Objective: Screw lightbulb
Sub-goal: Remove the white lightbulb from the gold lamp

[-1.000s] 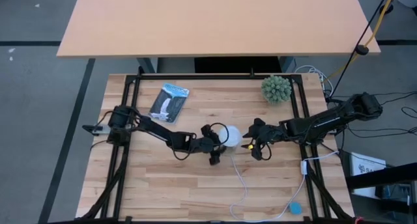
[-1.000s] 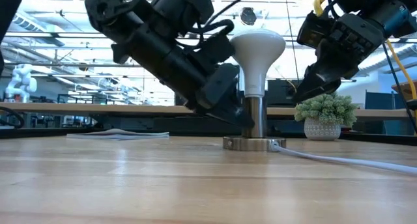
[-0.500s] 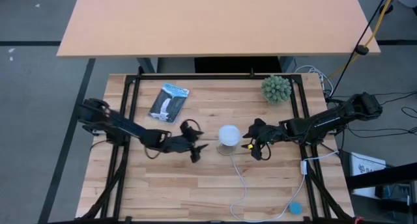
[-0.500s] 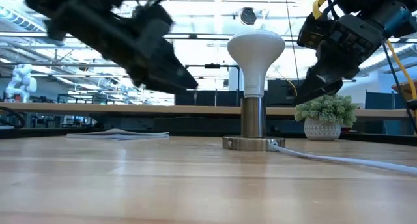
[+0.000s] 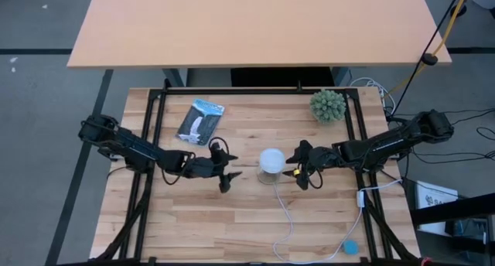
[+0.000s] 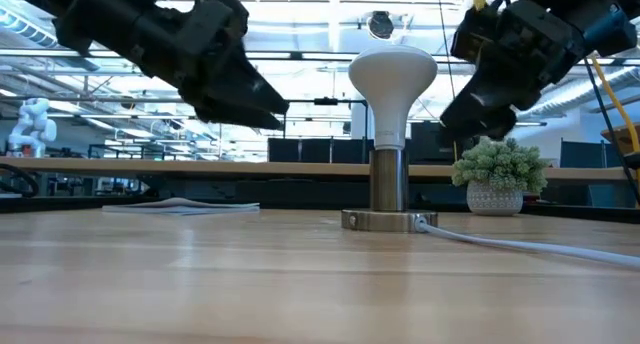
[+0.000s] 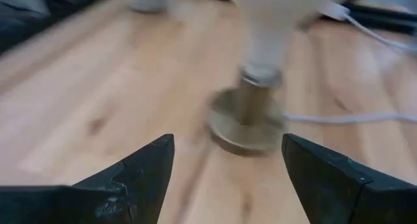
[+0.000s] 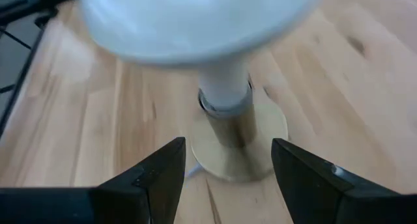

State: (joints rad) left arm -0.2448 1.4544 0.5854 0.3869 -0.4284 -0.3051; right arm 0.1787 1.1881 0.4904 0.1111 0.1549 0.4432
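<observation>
- Wooden planks make up the table [image 5: 201,212] under us; we place everything else by the lightbulb [image 5: 271,160] standing near its middle.
- Our left arm reaches in from the table's left edge, and the left gripper [image 5: 225,173] hangs in the air just beside the lightbulb on its left, clear of the glass, fingers [image 7: 140,172] spread wide apart with nothing between them.
- Our right arm comes in from the right edge; the right gripper [image 5: 303,173] hovers just beside the lightbulb on its right, also not touching it, fingers [image 8: 163,175] parted and empty.
- Beyond the lightbulb to the left lies a flat dark-and-white packet [image 5: 200,121], well apart from it.
- Beyond the lightbulb to the right sits a spiky green ball plant [image 5: 328,105] in a small white pot [image 6: 495,197].
- White and frosted, the lightbulb stands upright, dome up, its narrow end seated in the metal socket [image 6: 388,180].
- That socket rises from a round disc base [image 6: 388,221], from which a white cord [image 5: 288,219] trails toward the table's near edge.
</observation>
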